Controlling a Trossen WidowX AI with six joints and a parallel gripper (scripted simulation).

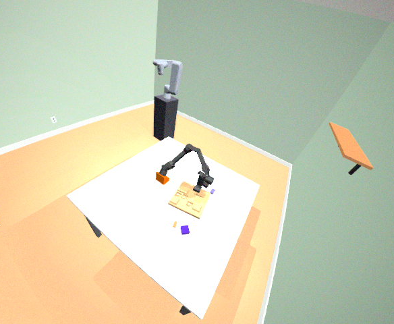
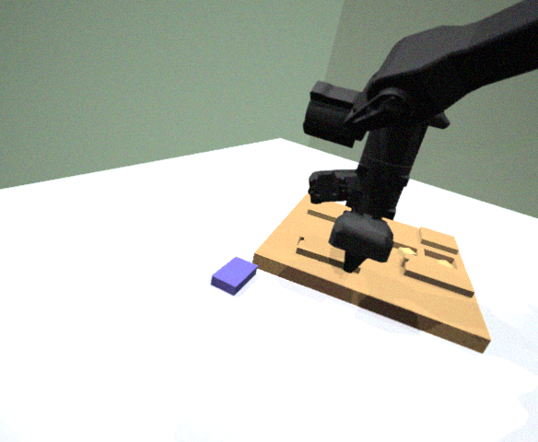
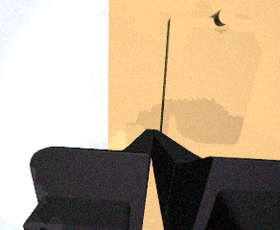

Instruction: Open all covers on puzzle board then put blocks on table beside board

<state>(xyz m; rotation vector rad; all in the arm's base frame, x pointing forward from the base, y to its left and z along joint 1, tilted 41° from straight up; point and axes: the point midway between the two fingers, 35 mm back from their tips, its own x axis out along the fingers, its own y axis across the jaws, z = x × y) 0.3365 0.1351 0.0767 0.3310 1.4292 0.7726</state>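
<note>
Nearest the exterior camera, a flat violet block (image 2: 233, 274) lay on the white worktop (image 2: 117, 332), just beside the board's (image 2: 403, 304) corner and apparently not touching it. Behind it, the pincer (image 2: 351, 266) pointed down with its fingers pressed together on nothing, the tip at or just above the board surface next to a raised track rail (image 2: 317, 254). The wrist view showed the closed tip sitting at the end of a thin dark seam (image 3: 165, 72), probably a cover edge, near the board's side. Farther along, two wells (image 2: 443, 261) appeared uncovered with pale pieces inside. In the top view, another violet block (image 1: 185, 229) and a small tan piece (image 1: 174, 224) lay well apart from the board. Risk: if the tip was not seated against the cover edge, a sideways push could skid over it, or drag the whole board toward the nearby block.
</note>
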